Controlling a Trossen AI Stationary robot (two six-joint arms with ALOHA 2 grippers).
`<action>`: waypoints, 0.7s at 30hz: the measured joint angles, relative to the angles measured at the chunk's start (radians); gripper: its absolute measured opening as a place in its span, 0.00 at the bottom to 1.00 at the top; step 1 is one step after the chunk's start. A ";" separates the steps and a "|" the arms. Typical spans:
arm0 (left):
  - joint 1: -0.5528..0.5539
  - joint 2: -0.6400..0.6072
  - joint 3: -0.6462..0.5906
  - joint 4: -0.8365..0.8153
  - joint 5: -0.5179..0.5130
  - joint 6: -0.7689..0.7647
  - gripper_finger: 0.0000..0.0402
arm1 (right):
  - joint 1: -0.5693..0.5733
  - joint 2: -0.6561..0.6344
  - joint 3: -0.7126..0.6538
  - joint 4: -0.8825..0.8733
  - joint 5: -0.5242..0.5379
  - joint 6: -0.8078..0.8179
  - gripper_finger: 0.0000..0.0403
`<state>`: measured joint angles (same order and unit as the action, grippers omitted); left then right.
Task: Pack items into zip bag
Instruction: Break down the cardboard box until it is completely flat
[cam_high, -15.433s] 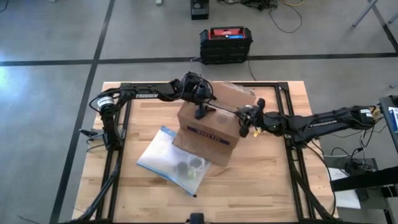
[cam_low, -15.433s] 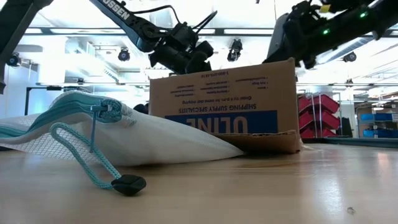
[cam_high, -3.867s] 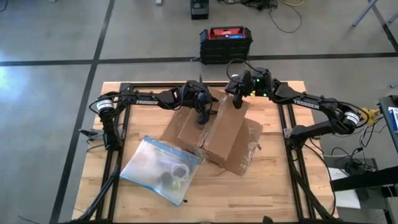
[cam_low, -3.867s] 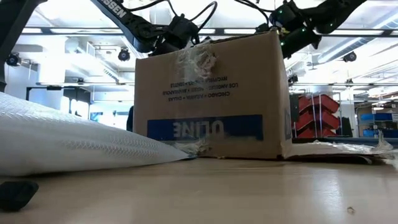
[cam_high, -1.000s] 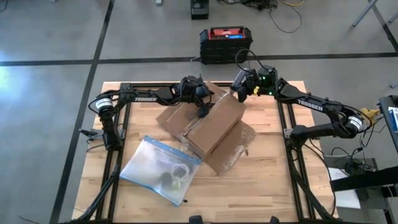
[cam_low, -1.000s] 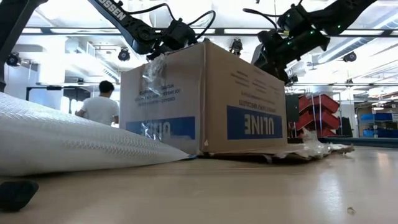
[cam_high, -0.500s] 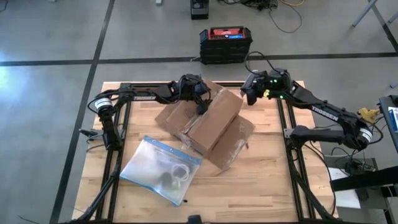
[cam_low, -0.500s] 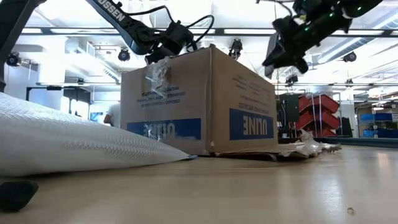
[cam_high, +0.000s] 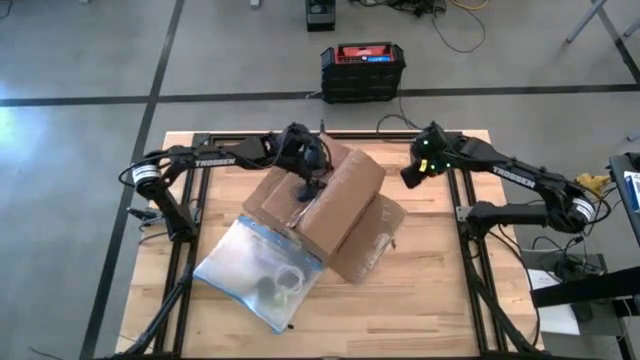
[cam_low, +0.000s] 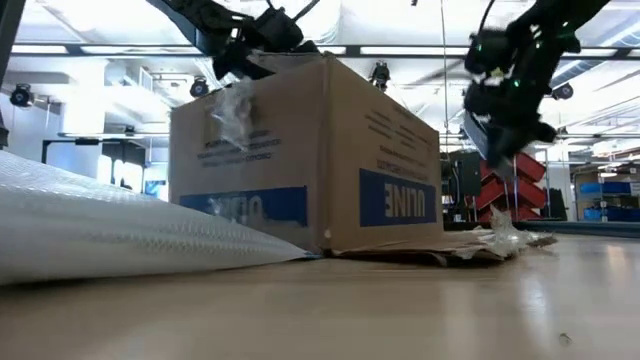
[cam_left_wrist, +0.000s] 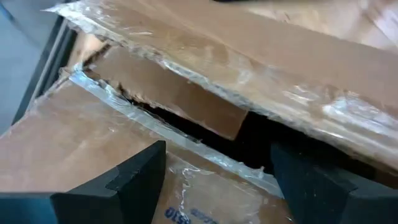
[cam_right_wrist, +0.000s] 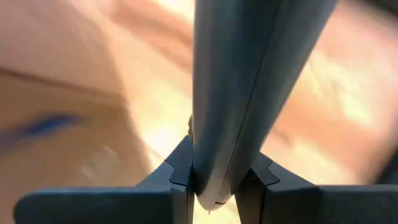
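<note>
A brown ULINE box (cam_high: 330, 205) sits upside down mid-table (cam_high: 440, 290), flaps splayed, torn clear tape (cam_left_wrist: 186, 134) along its seam. A black and red case (cam_high: 363, 70) stands on the floor beyond.

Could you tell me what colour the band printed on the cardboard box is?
Blue, on the brown cardboard box; low view shows it best.

Blocked at mid-desk by the cardboard box (cam_high: 325, 205), its torn flaps and tape spread around it. Pressed against its near-left side, the zip bag (cam_high: 258, 272). Open desk (cam_high: 430, 290) to the near right for passing.
</note>
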<state>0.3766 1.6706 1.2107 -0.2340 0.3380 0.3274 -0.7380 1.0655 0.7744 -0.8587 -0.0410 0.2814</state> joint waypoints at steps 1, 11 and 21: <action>-0.012 -0.004 0.001 -0.015 -0.013 -0.002 0.68 | 0.000 0.017 -0.003 -0.036 0.000 0.004 0.13; -0.176 -0.199 0.002 -0.198 -0.287 -0.037 0.68 | 0.005 0.150 -0.072 -0.129 -0.019 0.048 0.13; -0.535 -0.459 0.003 -0.467 -0.520 -0.231 0.68 | 0.019 0.200 -0.196 -0.127 -0.056 0.126 0.18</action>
<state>-0.1586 1.2117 1.2140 -0.7012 -0.1820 0.0965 -0.7193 1.2658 0.5787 -0.9858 -0.0969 0.4076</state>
